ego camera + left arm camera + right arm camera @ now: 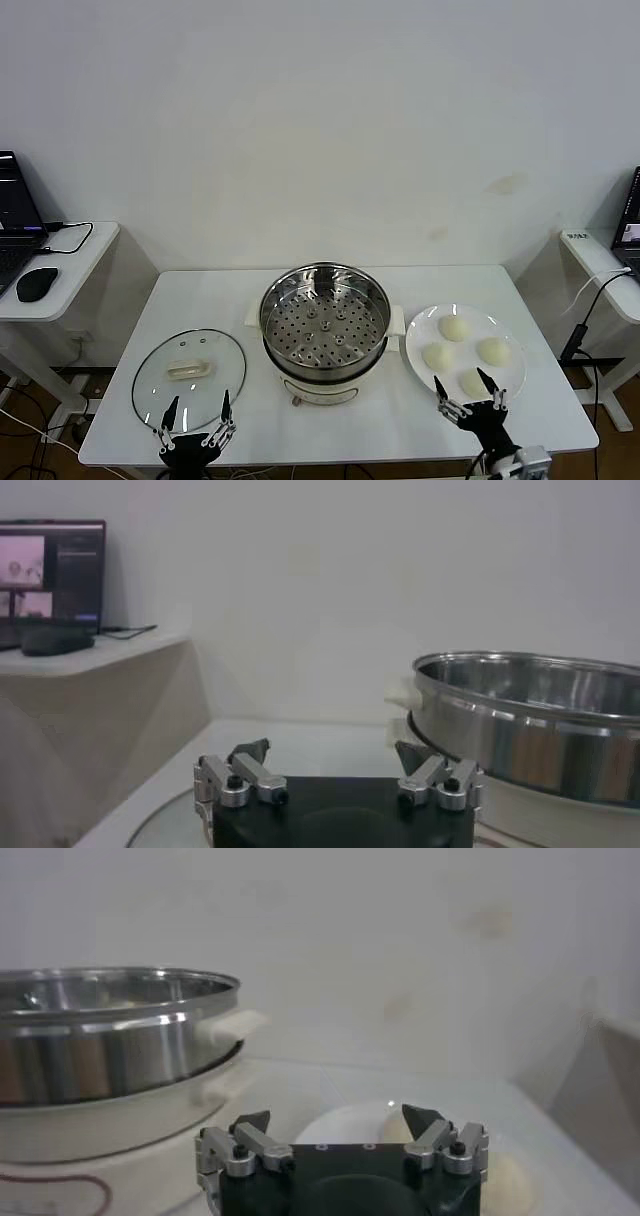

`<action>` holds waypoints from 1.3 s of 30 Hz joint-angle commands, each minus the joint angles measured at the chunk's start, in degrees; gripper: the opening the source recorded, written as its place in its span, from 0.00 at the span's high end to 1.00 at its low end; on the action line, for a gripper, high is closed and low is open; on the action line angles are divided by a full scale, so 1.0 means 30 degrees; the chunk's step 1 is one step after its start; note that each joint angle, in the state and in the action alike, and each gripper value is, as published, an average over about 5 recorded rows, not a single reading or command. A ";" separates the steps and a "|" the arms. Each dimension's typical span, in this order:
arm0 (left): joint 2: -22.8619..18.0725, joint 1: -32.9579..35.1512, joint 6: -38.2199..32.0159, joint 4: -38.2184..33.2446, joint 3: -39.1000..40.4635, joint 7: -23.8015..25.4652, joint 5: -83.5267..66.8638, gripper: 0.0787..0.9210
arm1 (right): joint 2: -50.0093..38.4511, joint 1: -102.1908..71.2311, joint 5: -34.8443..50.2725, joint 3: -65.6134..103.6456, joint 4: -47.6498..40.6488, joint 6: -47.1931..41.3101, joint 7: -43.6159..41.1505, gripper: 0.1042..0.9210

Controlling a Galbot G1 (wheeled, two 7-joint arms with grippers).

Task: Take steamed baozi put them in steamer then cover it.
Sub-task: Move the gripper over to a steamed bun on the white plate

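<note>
While four baozi (466, 354) lie on the plate (420, 335) just ahead of it, right gripper (468, 389) hovers fingers apart; left gripper (198, 410) likewise spread over cover (190, 378) near edge.

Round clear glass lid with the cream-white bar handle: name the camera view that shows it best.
The head view. There the round clear glass lid lies flat and whole on the white table, left of the steel steamer, under the open left gripper. The left wrist view catches only an edge; the right wrist view shows none.
</note>
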 commanded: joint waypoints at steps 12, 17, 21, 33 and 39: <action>-0.0007 -0.0505 0.0595 0.0031 -0.0537 -0.0042 0.1226 0.12 | -0.8815 0.7875 -0.9454 -0.0843 -0.5897 -0.0148 -0.6094 0.12; -0.0061 -0.0613 0.0622 0.0026 -0.0639 -0.0092 0.1457 0.12 | -1.0796 1.0831 -0.9321 -0.3393 -0.7868 -0.0059 -0.8285 0.12; -0.0157 -0.0641 0.0630 0.0062 -0.0597 -0.0083 0.1484 0.12 | -1.1512 1.3692 -0.8961 -0.6253 -0.9808 -0.0156 -1.0271 0.12; -0.0161 -0.0728 0.0747 0.0209 -0.0725 -0.0190 0.1530 0.12 | -1.0711 2.3536 -0.7364 -1.6187 -1.4641 0.0445 -1.5872 0.12; -0.0129 -0.0768 0.0752 0.0275 -0.1029 -0.0320 0.1512 0.12 | -0.9746 2.6427 -0.7580 -1.9697 -1.6114 0.1373 -1.8264 0.12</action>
